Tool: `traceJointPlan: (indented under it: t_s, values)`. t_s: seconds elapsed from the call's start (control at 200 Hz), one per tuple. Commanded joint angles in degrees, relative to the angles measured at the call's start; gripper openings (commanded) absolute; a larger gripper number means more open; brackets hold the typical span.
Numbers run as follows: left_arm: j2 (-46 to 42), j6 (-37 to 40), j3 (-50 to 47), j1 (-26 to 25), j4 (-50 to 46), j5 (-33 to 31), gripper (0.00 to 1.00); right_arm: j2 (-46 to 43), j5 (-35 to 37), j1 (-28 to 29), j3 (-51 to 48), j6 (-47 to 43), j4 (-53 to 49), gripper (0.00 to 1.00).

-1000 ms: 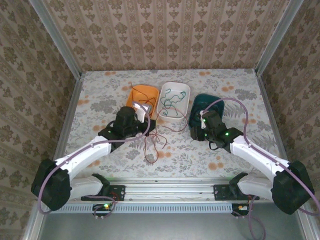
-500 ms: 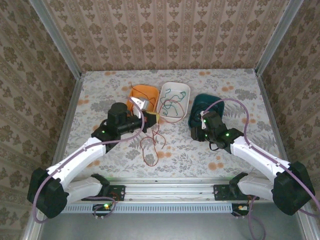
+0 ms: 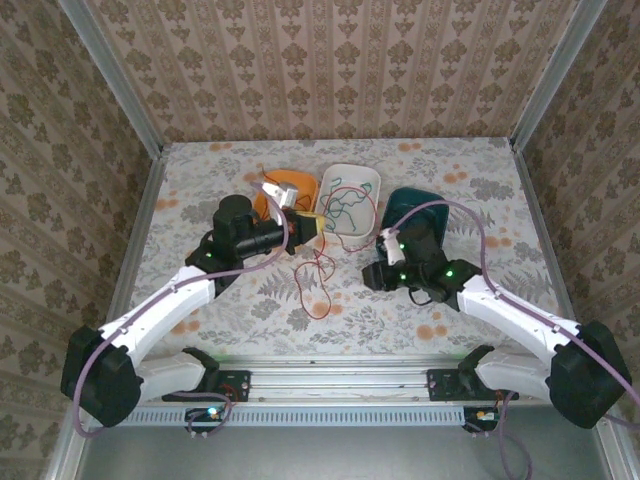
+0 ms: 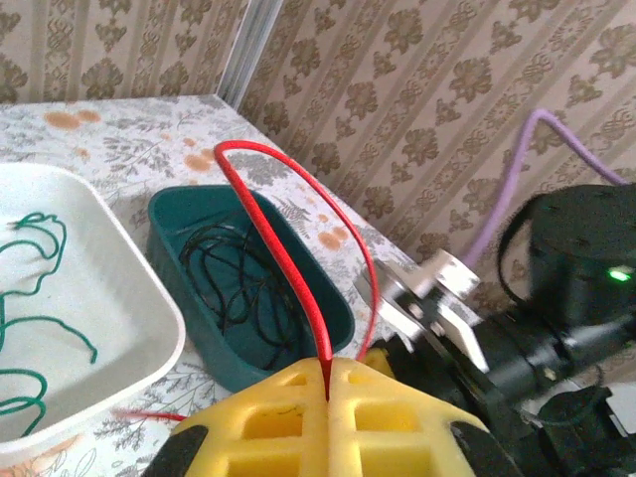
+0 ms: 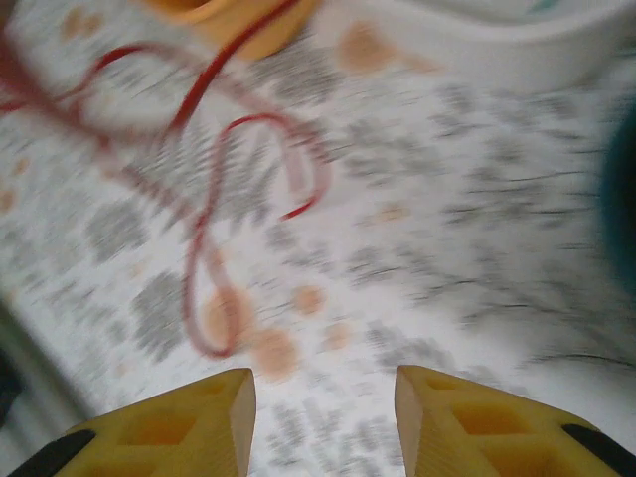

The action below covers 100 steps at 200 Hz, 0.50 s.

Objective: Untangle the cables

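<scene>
My left gripper (image 3: 308,222) hangs above the near edge of the orange tray (image 3: 290,182), shut on a red cable (image 3: 318,278) that droops in loops to the table. In the left wrist view the yellow fingers (image 4: 288,407) pinch that red cable (image 4: 288,248), which arches up and over. A green cable (image 3: 345,205) lies in the white tray (image 3: 362,178) and a black cable (image 4: 234,278) in the teal tray (image 4: 174,214). My right gripper (image 5: 323,397) is open above bare table, the red cable's loops (image 5: 209,248) just ahead of it.
The three trays stand side by side at the back middle of the flowered table. The teal tray (image 3: 425,200) is right behind my right wrist (image 3: 405,252). Patterned walls close in the table on three sides, with metal rails along the left and near edges.
My left gripper has risen and swung back-right with the red cable, dragging its loops rightward. My right arm has moved left, away from the teal tray and toward the loops.
</scene>
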Motion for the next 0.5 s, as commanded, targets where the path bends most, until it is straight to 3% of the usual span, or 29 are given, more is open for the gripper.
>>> traceJointPlan:
  t_s: [0.0,0.185,0.495]
  values:
    - [-0.1,0.7,2.2,-1.2,-1.0,-1.1,0.00,2.1,-8.4,4.1,4.2,-6.0,-0.1,0.44]
    - [0.4,1.3,4.7,-1.9,-3.1,-1.4,0.00,10.0,-8.3,8.2,10.6,-8.3,0.3,0.45]
    - [-0.6,0.7,5.9,-3.3,-2.8,-2.4,0.00,18.8,-4.8,8.4,13.4,-5.5,11.6,0.44]
